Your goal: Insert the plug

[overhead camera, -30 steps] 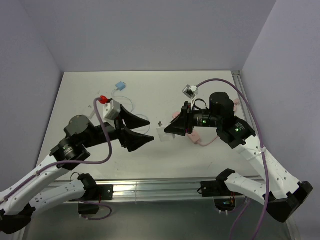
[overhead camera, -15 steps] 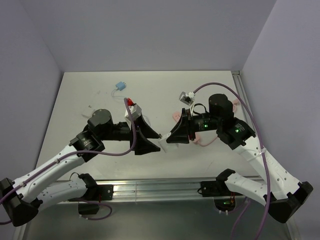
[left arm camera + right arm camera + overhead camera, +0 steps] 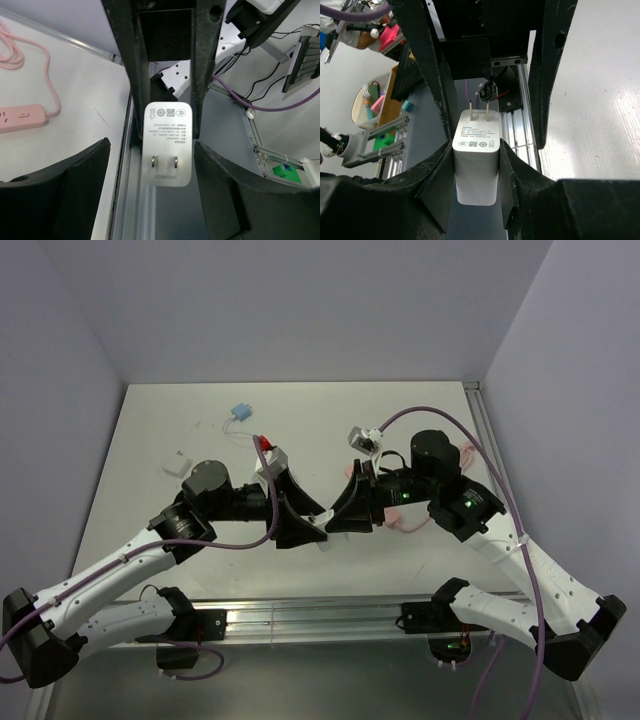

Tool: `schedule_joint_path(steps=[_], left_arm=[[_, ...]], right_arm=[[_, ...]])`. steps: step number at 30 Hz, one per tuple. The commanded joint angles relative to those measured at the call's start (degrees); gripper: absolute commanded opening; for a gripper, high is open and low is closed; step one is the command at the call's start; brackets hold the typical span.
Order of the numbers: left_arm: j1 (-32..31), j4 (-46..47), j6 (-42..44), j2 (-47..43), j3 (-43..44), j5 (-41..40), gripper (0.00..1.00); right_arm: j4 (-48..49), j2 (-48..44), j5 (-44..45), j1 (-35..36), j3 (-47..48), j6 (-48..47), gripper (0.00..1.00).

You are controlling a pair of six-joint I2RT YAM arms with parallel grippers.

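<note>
- The right gripper (image 3: 476, 164) is clamped on the body of the white plug (image 3: 476, 150), with the prongs pointing at the left arm.
- The left gripper (image 3: 150, 146) stands spread either side of the plug without touching it. It should close squarely on the bare casing, clear of the prongs, before the right lets go.
- The pink power strip (image 3: 400, 518) lies on the table at the plug's 3 o'clock; carry the prongs there level.

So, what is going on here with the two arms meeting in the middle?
The right gripper is shut on the white plug, its prongs pointing toward the left gripper. That gripper is open, one finger on each side of the plug, not touching it. The pink power strip lies on the table; the plug is not yet inserted.
</note>
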Motion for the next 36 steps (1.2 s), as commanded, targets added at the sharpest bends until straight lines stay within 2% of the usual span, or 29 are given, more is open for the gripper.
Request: schedule_joint_path(steps=[1, 7, 10, 11, 12, 13, 14, 16, 17, 18, 21, 25, 27, 31, 34, 36], left_arm=[[0.2, 6.4, -2.6, 0.1, -0.5, 3.5, 0.73], [0.1, 6.9, -2.8, 1.2, -0.2, 7.6, 0.62], [0.2, 5.9, -2.4, 1.6, 0.1, 8.3, 0.41], [0.1, 5.6, -2.4, 1.8, 0.3, 8.5, 0.22], [0.1, 5.2, -2.4, 1.8, 0.3, 8.6, 0.06], [0.2, 4.6, -2.2, 1.8, 0.5, 7.8, 0.00], [0.1, 4.1, -1.9, 1.8, 0.7, 7.5, 0.00], [0.4, 2.6, -1.0, 1.2, 0.8, 6.7, 0.00], [0.6, 2.0, -0.9, 0.8, 0.8, 5.3, 0.00], [1.1, 0.8, -0.5, 0.2, 0.9, 4.5, 0.00], [3.0, 0.1, -0.9, -2.0, 1.1, 1.5, 0.00], [5.4, 2.1, -4.5, -5.8, -0.9, -6.2, 0.00], [6.3, 3.9, -8.1, -8.0, -2.3, -12.3, 0.00], [6.9, 9.9, -13.6, -10.4, -6.0, -17.4, 0.00], [6.9, 14.1, -18.3, -10.5, -7.8, -19.5, 0.00], [7.0, 19.0, -22.9, -9.7, -9.3, -19.4, 0.00]], right_arm=[[4.2, 0.6, -0.3, 0.8, 1.2, 0.2, 0.00], [4.1, 1.1, 1.4, 0.8, 1.8, 0.5, 0.00], [4.3, 1.1, 1.8, 0.8, 2.0, 0.9, 0.00], [4.5, 1.2, 2.1, 0.9, 2.1, 1.1, 0.00], [4.5, 1.2, 2.3, 0.9, 2.0, 1.4, 0.06], [4.3, 1.2, 2.7, 0.8, 2.1, 1.5, 0.12], [3.7, 1.3, 3.5, 0.8, 2.4, 1.5, 0.15], [2.9, 1.5, 4.5, 0.8, 2.8, 1.2, 0.41], [0.9, 1.4, 7.5, 0.8, 3.5, 0.9, 0.51], [-0.4, 1.4, 9.8, 0.7, 4.0, 0.7, 0.71], [-5.8, 0.9, 19.6, -0.1, 5.3, 0.2, 0.95], [-6.0, -0.7, 22.0, -2.2, 3.4, 1.8, 0.96], [-4.3, -1.4, 21.5, -2.6, 2.7, 3.9, 0.93], [0.0, -2.1, 23.0, -2.6, 0.3, 10.2, 0.88], [6.5, -2.5, 21.2, -2.4, -2.9, 16.7, 0.82], [14.8, -3.8, 20.4, -2.5, -7.1, 22.3, 0.78]])
